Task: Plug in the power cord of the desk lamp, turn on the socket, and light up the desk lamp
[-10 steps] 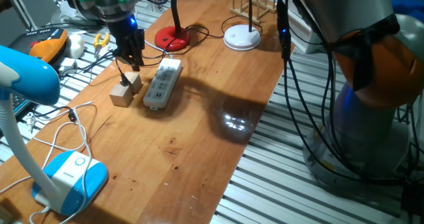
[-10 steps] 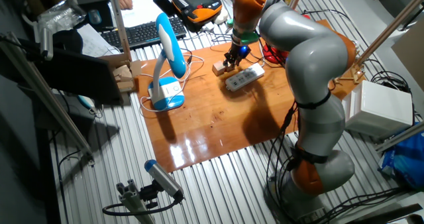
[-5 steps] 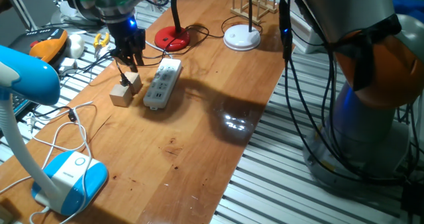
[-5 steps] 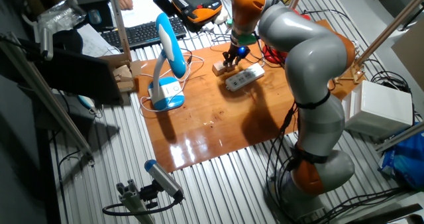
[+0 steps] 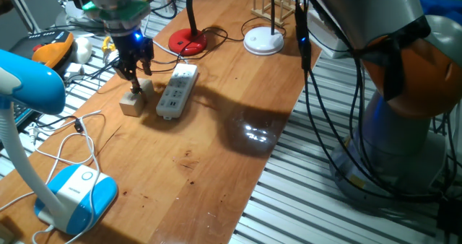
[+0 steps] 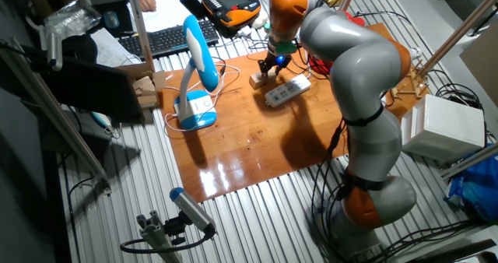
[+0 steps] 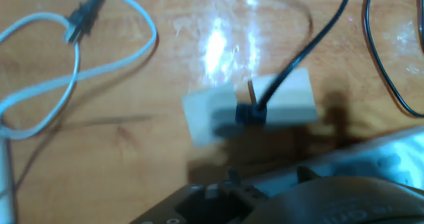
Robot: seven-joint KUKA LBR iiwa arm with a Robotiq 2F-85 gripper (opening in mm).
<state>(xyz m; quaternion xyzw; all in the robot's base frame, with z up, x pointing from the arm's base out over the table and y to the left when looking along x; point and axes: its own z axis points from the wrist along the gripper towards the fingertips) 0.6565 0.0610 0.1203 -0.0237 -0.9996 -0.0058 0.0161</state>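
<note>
The desk lamp's round red base (image 5: 188,40) stands at the table's far side, and its thin black power cord (image 7: 311,42) runs to a small black plug (image 7: 248,113). The plug lies on two small wooden blocks (image 5: 134,102), prongs showing. The white socket strip (image 5: 177,90) lies just right of the blocks; it also shows in the other fixed view (image 6: 286,90). My gripper (image 5: 135,76) hangs straight above the blocks and plug, fingertips close over them. The hand view looks down on the plug, but the fingers do not show clearly.
A blue-and-white lamp (image 5: 72,193) stands at the near left, its white cable (image 7: 79,65) looping beside the blocks. A lamp with a white disc base (image 5: 263,40) and a wooden rack (image 5: 276,6) stand at the far end. Tools lie off the table's left edge.
My gripper has barely moved, and still stands over the wooden blocks. The strip, blocks and lamps have not moved.
</note>
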